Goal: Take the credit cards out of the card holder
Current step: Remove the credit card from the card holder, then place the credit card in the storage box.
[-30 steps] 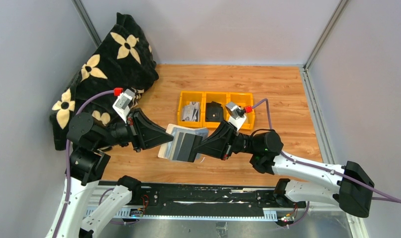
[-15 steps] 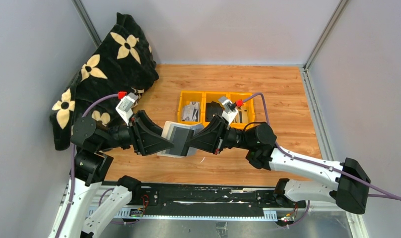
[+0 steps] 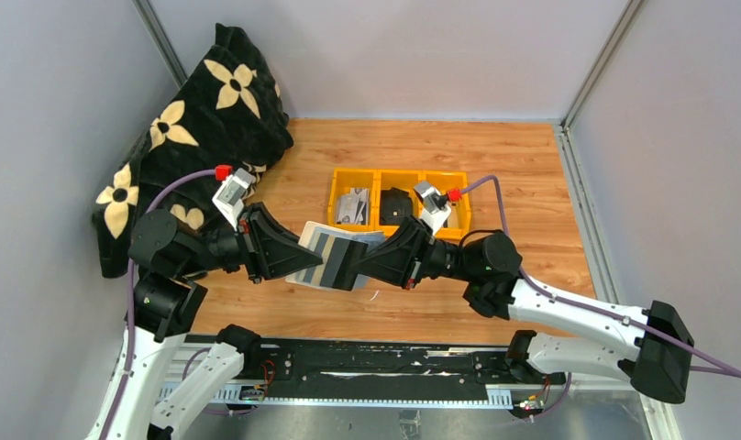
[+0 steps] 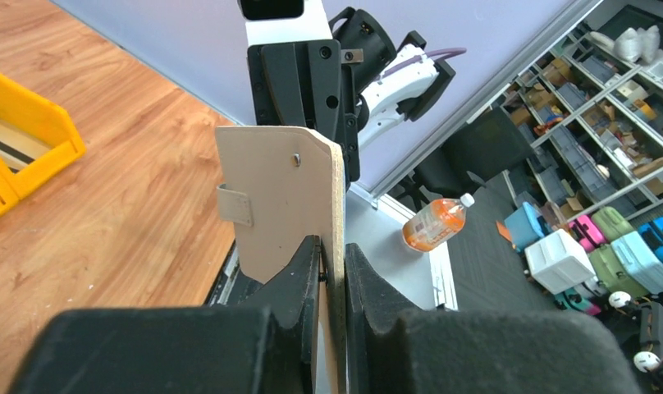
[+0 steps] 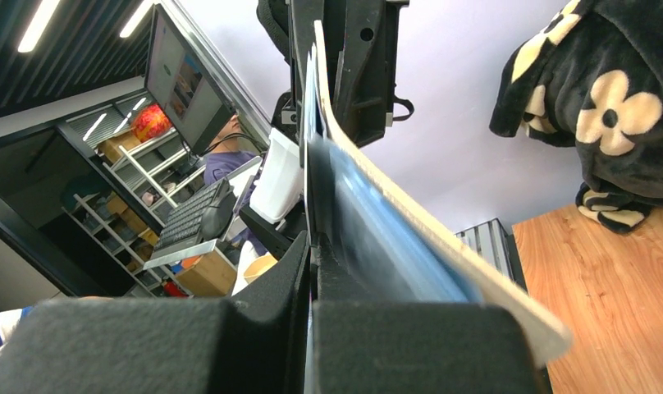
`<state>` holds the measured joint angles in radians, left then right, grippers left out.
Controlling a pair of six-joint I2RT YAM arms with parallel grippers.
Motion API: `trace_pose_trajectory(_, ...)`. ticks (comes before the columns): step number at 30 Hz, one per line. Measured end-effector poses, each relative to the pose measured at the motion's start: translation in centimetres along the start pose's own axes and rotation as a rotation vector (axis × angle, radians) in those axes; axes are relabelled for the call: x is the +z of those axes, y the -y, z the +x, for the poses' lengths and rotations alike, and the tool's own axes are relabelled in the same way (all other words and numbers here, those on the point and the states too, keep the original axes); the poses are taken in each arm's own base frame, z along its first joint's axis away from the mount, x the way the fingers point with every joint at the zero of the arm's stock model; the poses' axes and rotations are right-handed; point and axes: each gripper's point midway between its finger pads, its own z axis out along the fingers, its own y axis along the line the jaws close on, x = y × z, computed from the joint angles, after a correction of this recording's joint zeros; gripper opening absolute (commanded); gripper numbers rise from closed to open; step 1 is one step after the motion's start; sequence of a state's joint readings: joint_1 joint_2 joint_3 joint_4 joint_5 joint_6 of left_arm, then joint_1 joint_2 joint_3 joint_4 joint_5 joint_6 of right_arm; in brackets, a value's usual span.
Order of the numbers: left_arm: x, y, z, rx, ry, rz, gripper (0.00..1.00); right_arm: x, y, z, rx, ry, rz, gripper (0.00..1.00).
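Note:
The card holder (image 3: 314,259) hangs open above the table between both arms. Its beige outside with the small snap tab (image 4: 234,205) faces the left wrist camera. My left gripper (image 3: 296,259) is shut on the holder's beige edge (image 4: 338,213). From the opposite side my right gripper (image 3: 360,266) is shut on a thin dark credit card (image 3: 339,263) at the holder's pale blue inside (image 5: 369,222). In the right wrist view only the card's thin edge (image 5: 308,164) shows. More grey-white credit cards (image 3: 353,206) lie in the left compartment of a yellow bin (image 3: 333,197).
The yellow bin has three compartments and stands just behind the grippers. A black item (image 3: 397,206) is in the middle one, and the right one is partly hidden by the right wrist. A black blanket with cream flowers (image 3: 202,119) is heaped at the far left.
The card holder and both grippers have stayed almost in place over the table's near middle. The right arm has barely moved.

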<state>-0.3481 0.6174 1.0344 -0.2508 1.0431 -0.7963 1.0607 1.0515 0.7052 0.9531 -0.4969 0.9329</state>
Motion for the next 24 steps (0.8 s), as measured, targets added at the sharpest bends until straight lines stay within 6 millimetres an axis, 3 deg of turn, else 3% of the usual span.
trace_pose_trajectory(9,-0.1,0.4,-0.5,0.033,-0.004,-0.005,0.08,-2.4,-0.2,0.2,-0.011,0.013,0.036,0.0)
trace_pose_trajectory(13,-0.2,0.5,-0.7,0.078,-0.01,-0.018,0.08,-4.5,0.9,-1.6,-0.039,0.045,0.128,0.0)
trace_pose_trajectory(20,-0.6,0.3,-0.2,0.15,-0.039,-0.038,0.11,-8.3,5.3,-6.7,-0.148,0.092,0.426,0.0)
trace_pose_trajectory(24,-0.7,-1.0,0.7,0.173,-0.093,-0.076,0.11,-10.1,10.2,-9.0,-0.143,0.065,0.619,0.0)
